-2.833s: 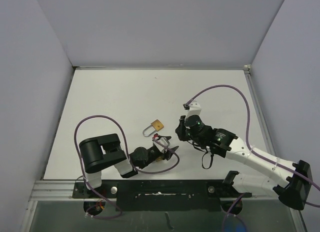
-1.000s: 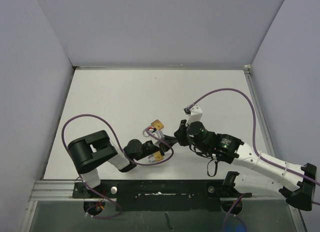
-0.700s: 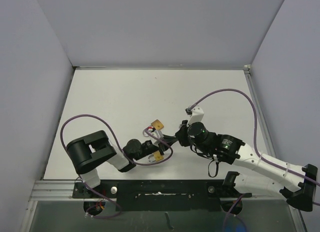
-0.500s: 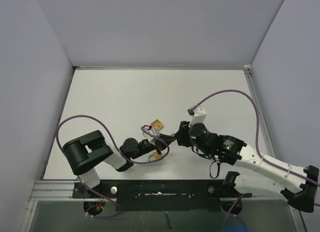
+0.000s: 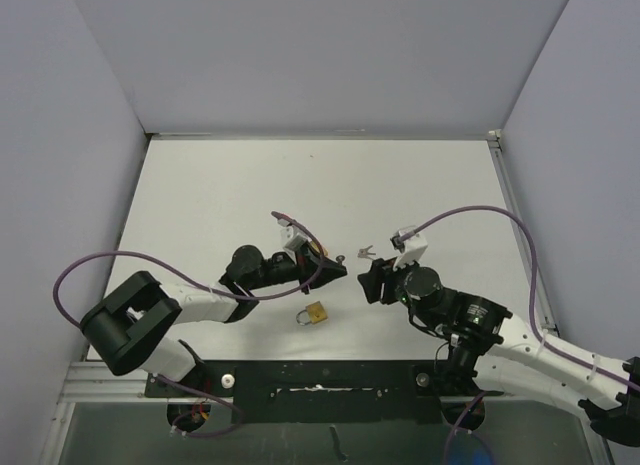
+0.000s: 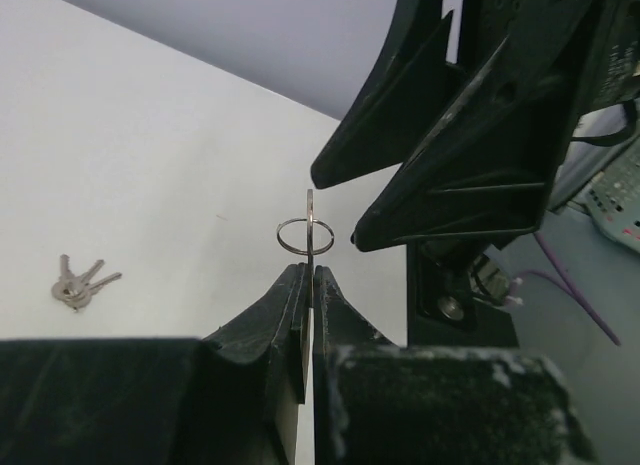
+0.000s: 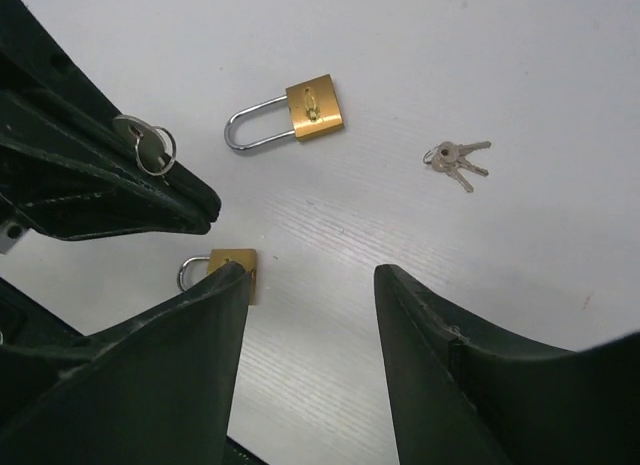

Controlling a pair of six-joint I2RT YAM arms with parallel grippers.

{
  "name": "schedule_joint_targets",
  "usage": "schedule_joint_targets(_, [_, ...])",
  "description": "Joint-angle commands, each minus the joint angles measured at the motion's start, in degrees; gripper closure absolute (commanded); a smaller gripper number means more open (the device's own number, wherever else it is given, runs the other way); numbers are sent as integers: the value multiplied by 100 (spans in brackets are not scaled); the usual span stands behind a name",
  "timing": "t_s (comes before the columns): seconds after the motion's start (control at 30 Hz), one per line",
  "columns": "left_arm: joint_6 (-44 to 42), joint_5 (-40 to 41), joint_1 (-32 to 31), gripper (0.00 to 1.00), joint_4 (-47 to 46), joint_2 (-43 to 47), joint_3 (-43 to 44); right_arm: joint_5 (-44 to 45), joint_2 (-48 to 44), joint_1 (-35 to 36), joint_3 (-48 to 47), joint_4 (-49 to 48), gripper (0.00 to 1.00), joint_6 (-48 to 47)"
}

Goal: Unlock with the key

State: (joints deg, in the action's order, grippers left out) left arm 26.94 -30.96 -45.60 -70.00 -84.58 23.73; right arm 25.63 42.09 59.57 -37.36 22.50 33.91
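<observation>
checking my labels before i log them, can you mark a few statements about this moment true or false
1. The left claw is shut on a key that carries a ring. True.
2. The right claw grips a padlock. False: it is open, with nothing between its fingers.
3. A small bunch of keys lies on the table. True.
4. The held key sits in a keyhole. False: it is apart from the fully visible padlock and the partly hidden padlock, both lying on the table.
</observation>
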Motion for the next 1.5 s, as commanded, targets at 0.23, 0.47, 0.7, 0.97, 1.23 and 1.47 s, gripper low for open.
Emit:
schedule_joint_targets(0.23, [497,-2112,227,100,2186,632,529,-1990,-983,-1381,633,-1633,49,-657])
schedule_joint_targets(0.47, [591,-2729,234,100,2244,461,667,-3572,-116,-1707,627,-2328,43,-641])
schedule_joint_targets(0.7, [700,-3138,356,100,2122,86,980,-4428,151,-1712,812,-3165,47,-460])
schedule_joint_targets(0.97, [1156,-3292,462,100,1453,-498,1243,-4677,264,-1706,979,-3388,56,-372])
schedule_joint_targets(1.23, [1673,-3397,491,100,706,-549,1260,-4579,199,-1708,1222,-3508,58,-373])
schedule_joint_targets(1.47, [1775,-3386,452,100,561,-531,1156,-4651,296,-1712,1214,-3653,62,-386])
